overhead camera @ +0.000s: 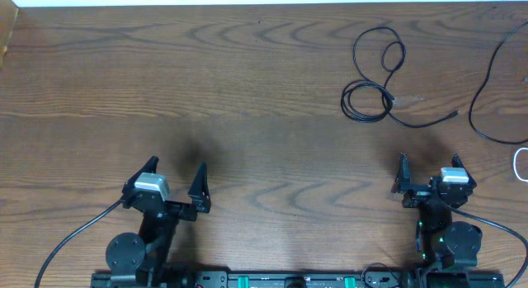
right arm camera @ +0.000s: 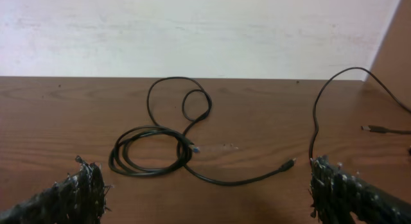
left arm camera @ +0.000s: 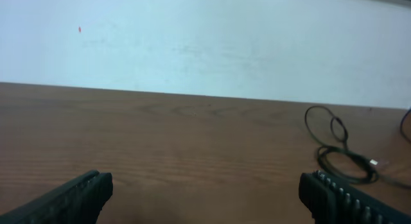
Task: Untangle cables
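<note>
A black cable (overhead camera: pixel 370 100) lies coiled in small loops on the wooden table at the far right, one plug end trailing right; it also shows in the right wrist view (right arm camera: pixel 154 153) and the left wrist view (left arm camera: pixel 340 161). A second black cable (overhead camera: pixel 487 82) curves along the right edge and shows in the right wrist view (right arm camera: pixel 321 115). A bit of white cable (overhead camera: pixel 520 162) peeks in at the right edge. My left gripper (overhead camera: pixel 177 182) is open and empty at the front left. My right gripper (overhead camera: pixel 429 174) is open and empty, in front of the coiled cable.
The wooden table (overhead camera: pixel 247 98) ends at a white wall at the back. The arms' own thick black wires (overhead camera: pixel 74 238) run along the front edge beside the arm bases.
</note>
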